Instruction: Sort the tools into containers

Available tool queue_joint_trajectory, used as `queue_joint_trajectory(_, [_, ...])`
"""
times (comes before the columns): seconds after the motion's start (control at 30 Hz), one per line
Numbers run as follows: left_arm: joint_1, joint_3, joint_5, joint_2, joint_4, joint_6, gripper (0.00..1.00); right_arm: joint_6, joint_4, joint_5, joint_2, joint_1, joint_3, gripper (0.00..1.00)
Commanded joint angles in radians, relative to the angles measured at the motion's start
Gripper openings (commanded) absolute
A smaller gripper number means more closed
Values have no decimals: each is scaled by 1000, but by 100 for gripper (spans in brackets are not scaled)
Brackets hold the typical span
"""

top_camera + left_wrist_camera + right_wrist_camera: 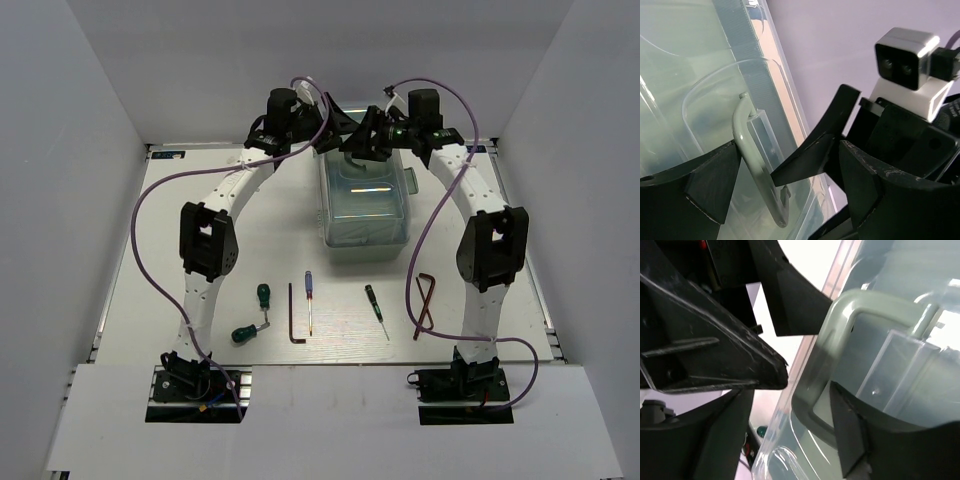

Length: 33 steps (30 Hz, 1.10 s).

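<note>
The pale mint-green toolbox [366, 205] stands closed at the back middle of the table. Both grippers hang over its far end at the carry handle [754, 165]. My left gripper [343, 122] is open, the handle between its fingers [710, 185]. My right gripper [370, 138] is open and straddles a corner of the handle [840, 310]; one of its fingers [805, 155] touches the handle. The tools lie near the front: two green-handled screwdrivers [263, 294] [245, 332], a dark hex key [293, 318], a blue-handled screwdriver [308, 298], a thin dark screwdriver [376, 305], and reddish-brown hex keys [425, 302].
White walls close in the table on the left, right and back. Purple cables loop off both arms above the table. The two grippers sit very close together, their fingers interleaved over the lid [910, 355].
</note>
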Motion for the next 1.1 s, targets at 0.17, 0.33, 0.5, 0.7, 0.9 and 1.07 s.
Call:
queue_joint_trajectory(0.17, [-5, -43, 21, -24, -25, -11, 87, -219, -124, 26, -196, -102, -24, 69])
queue_joint_trajectory(0.33, [-5, -63, 12, -24, -63, -2, 80, -442, -184, 161, -367, -194, -223, 65])
queue_joint_trajectory(0.5, [-5, -42, -11, -12, -167, 55, 65, -491, -253, 261, -397, -326, -359, 62])
queue_joint_trajectory(0.7, [-14, -28, -11, 7, -229, 79, 49, -442, -318, 65, -175, -390, -273, 74])
queue_joint_trajectory(0.9, [-14, -52, -2, -3, -219, 89, 39, -413, -246, 19, -32, -384, -204, 80])
queue_joint_trajectory(1.07, [-14, -63, 17, -3, -210, 89, 39, -381, -187, -63, 89, -386, -147, 81])
